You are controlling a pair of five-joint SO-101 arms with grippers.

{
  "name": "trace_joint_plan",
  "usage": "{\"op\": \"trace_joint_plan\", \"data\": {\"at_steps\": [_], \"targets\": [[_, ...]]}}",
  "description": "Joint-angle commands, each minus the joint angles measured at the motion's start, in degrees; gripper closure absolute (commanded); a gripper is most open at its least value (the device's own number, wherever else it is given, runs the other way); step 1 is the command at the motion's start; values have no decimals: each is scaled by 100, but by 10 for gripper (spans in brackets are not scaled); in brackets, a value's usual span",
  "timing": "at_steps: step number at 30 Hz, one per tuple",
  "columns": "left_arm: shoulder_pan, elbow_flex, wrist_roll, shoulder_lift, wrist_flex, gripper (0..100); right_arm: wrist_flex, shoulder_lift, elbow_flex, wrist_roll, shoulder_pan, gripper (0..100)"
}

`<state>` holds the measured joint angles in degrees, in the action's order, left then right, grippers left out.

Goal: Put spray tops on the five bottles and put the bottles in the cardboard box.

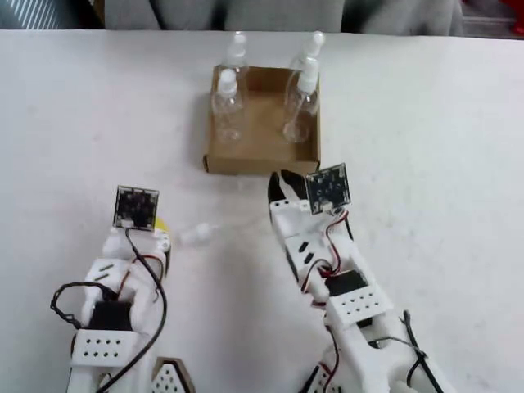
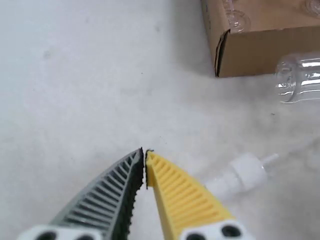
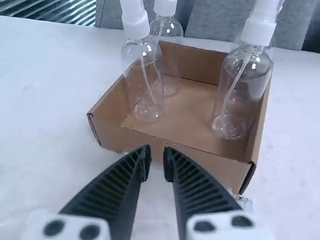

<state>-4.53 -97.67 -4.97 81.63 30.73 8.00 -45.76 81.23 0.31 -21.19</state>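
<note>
So: one cardboard box [image 1: 260, 162] sits mid-desk, ahead of both arms. Four bottles stand upright in it, each wearing a white spray top. Front pair: first bottle [image 1: 226, 108] and second bottle [image 1: 300, 105]. Rear pair: third bottle [image 1: 238, 49] and fourth bottle [image 1: 316, 45], against the far wall as far as I can judge. They are spread toward the corners, presumably so the tall tops don't knock together and the middle is left free for the last one.

The fifth bottle [image 2: 300, 77] lies on its side on the desk [image 1: 426, 164], clear, just outside the box's front wall. I can't tell which end is showing. One loose spray top [image 1: 201, 234], white, lies on the desk apart from it, so I take that bottle to be uncapped.

The left tool [image 2: 145, 152], one grey jaw and one yellow, is closed tip to tip with nothing in it. It sits low over the desk, just beside the loose top. The right tool [image 3: 156, 156] has black jaws a narrow slit apart, also empty. It is aimed at the box's front wall, near where the lying bottle rests.

Count: five bottles, four capped and boxed; one top loose; one box; two arms. By my reckoning each arm sits near the part it would need to pick up.
</note>
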Motion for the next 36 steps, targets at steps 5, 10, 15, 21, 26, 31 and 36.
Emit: {"op": "trace_joint_plan", "data": {"at_steps": [5,10,15,21,26,31,36], "targets": [[-22,35,-44,57,-79,980,857,1209,-527,-44,75,975],[-31,35,-44,48,-70,980,1077,2527,-1196,-44,242,975],[-31,35,-44,48,-70,980,1086,3538,-1855,-44,303,975],[-31,35,-44,48,-70,980,1086,4180,-2110,-44,303,975],[-31,35,-44,48,-70,980,1068,4268,-2057,-9,312,975],[-31,35,-44,48,-70,980,1068,4031,-1749,0,303,975],[-31,35,-44,48,-70,980,1051,3371,-1108,9,259,975]]}}
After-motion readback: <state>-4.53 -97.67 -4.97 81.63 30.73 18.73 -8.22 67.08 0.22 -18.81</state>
